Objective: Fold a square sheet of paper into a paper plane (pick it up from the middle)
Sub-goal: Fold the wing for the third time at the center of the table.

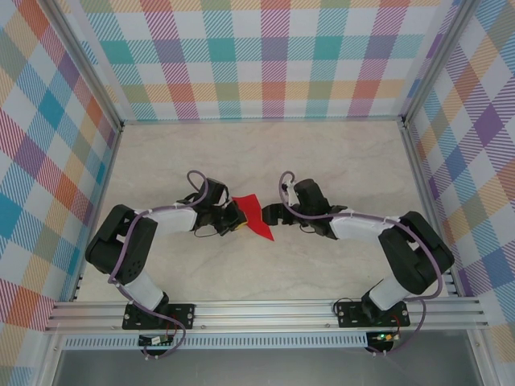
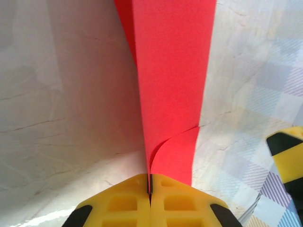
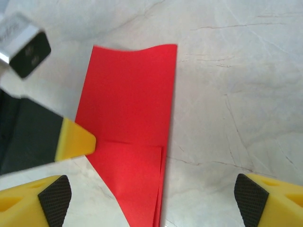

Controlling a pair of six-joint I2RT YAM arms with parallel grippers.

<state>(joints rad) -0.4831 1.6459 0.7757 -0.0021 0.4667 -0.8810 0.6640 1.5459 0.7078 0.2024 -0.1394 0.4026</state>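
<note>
Top external view: left jaws are clamped on the paper [image 1: 251, 215], held over the middle of the surface [image 1: 338, 161], its long axis slanting from far-left to near-right. Right jaws stand wide apart just right of it, facing its flat side, gripping nothing.

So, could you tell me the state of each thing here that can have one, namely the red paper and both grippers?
red paper: folded into layers, one side edge pinched in the left gripper.
left gripper: shut on the red paper, jaws pressed together.
right gripper: open, jaws wide apart on either side of the paper, holding nothing.
</note>
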